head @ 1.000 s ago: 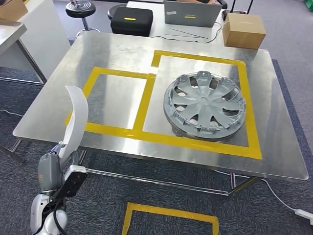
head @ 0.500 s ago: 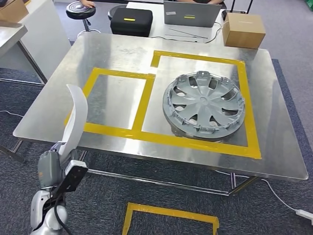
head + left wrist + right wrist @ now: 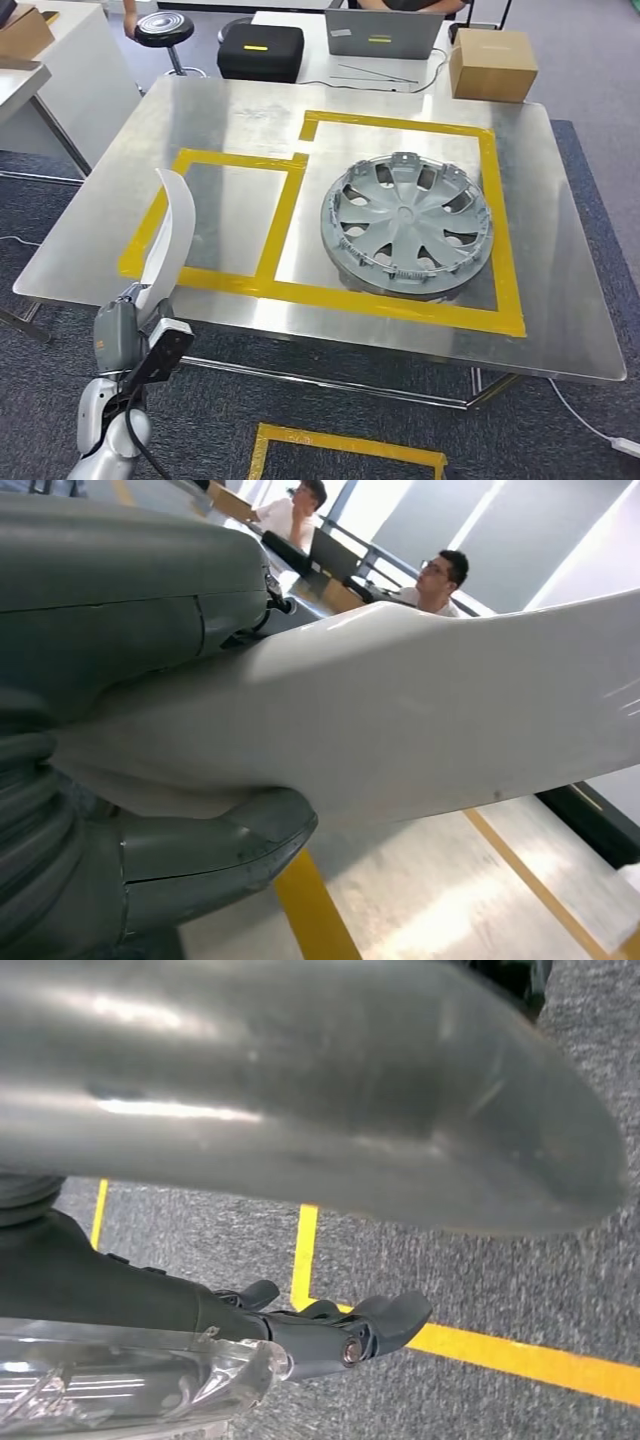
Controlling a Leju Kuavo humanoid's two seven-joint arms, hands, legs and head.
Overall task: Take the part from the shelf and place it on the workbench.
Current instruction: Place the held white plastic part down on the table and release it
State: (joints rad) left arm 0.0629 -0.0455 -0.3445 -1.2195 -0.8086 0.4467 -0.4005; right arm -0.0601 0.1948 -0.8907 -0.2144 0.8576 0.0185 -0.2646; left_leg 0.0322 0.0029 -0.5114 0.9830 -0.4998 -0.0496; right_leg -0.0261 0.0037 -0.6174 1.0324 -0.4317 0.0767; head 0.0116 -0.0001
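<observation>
- My left hand [image 3: 130, 330] has its thumb and fingers clamped round the low end of the part [image 3: 170, 235] — a curved white strip that stands nearly upright out of the grip, its free end arching over the near-left edge of the worktop [image 3: 249, 100].
- In the left wrist view the part [image 3: 423, 710] runs straight out from between my thumb and the darker fingers [image 3: 219, 850]; the hold looks firm, though it is all at one end.
- My right hand [image 3: 332, 1330] hangs low over the grey floor, fingers loosely extended with nothing seen in them.
- The step in hand, as I judge it, is carrying the part across to set it down; it is not yet on the worktop.
- The smaller taped box [image 3: 226, 215] lies at about 1 o'clock from the part, with bare metal inside — the likely spot.
- The hubcap [image 3: 407, 222] sits in the larger box, at 3 o'clock from the small one; I should stay well clear of it.
- To do it well: lift enough for the strip to clear the worktop edge, tilt the long end down gently so it lies flat inside the tape, and release only once it rests — a tall, end-held strip could swing or topple.
</observation>
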